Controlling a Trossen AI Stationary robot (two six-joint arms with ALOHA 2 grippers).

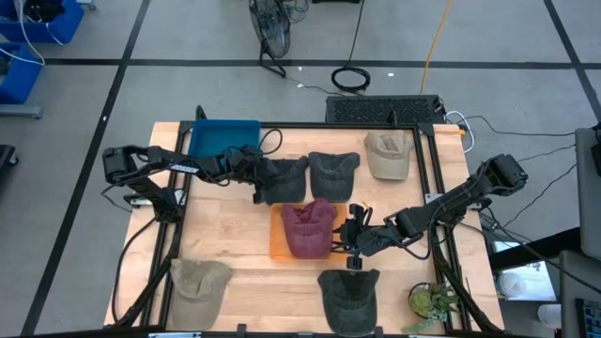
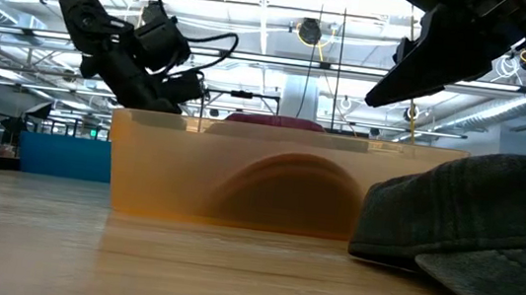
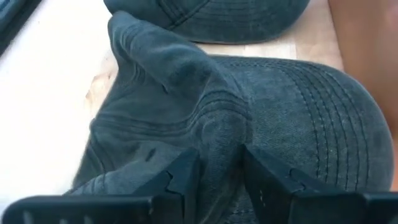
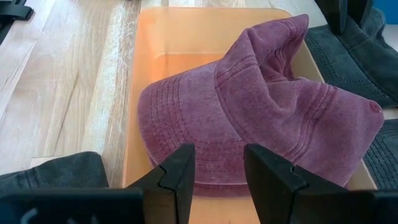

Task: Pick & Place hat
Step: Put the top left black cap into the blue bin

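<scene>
Left end effector (image 3: 217, 177) pinches fabric fold of dark grey cap (image 1: 282, 178) at table's (image 1: 235, 272) far middle, just beyond orange tray (image 1: 275, 246). Cap's long axis roughly front to back.

Maroon cap (image 4: 261, 118) lies in tray, crown crumpled.

Right end effector (image 4: 217, 171) hovers beside tray, fingers spread, empty. Low view shows only a sliver of maroon cap above tray wall.

The maroon hat (image 1: 308, 228) lies crumpled in the orange tray (image 1: 276, 240), its crown folded up into a peak. Just beyond the tray's far edge, a dark grey hat (image 1: 285, 177) sits bunched on the tabletop (image 1: 239, 272), a fold of it between the left claw's (image 3: 219, 180) fingers.
</scene>
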